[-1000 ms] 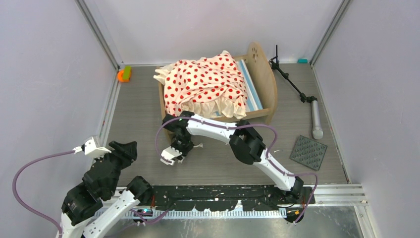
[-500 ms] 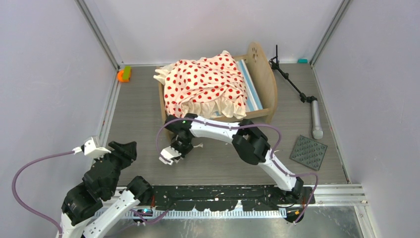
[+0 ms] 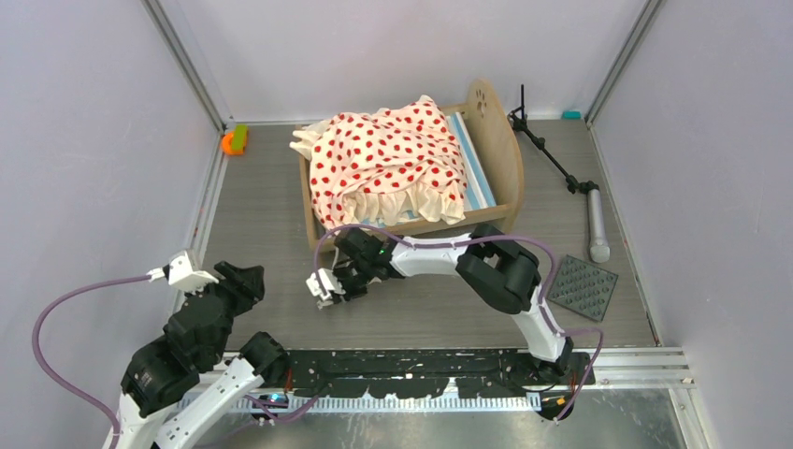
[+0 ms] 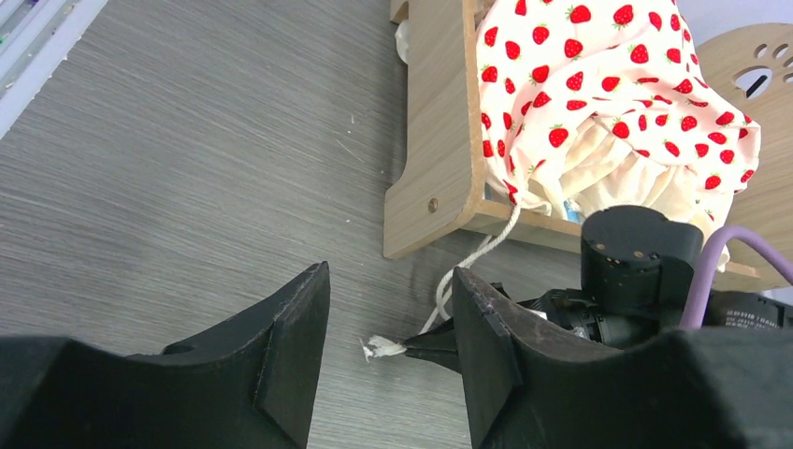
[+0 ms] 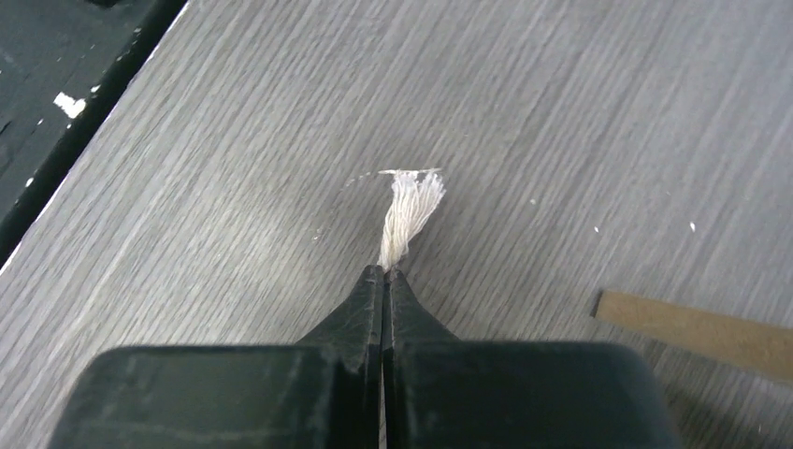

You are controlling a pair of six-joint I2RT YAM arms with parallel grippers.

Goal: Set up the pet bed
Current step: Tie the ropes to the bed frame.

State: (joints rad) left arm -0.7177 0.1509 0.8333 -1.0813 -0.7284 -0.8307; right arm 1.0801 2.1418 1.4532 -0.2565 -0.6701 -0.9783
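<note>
A: How far along is it?
B: On the table (image 3: 252,234), toward its far side, the pet bed (image 3: 496,150) stands with its mattress (image 3: 475,173) in; the bedding (image 3: 383,154) lies heaped, not spread; I'd judge that's left.
A: The arms?
B: The left gripper (image 4: 391,281) hangs apart, holding nothing; the right gripper (image 5: 384,273) is pinched on the bedding's string (image 4: 486,238), by the bed's near corner.

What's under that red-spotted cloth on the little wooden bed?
A blue-white striped mattress peeks out beside the cloth; the rest of it is covered, so nothing else can be seen there.
</note>
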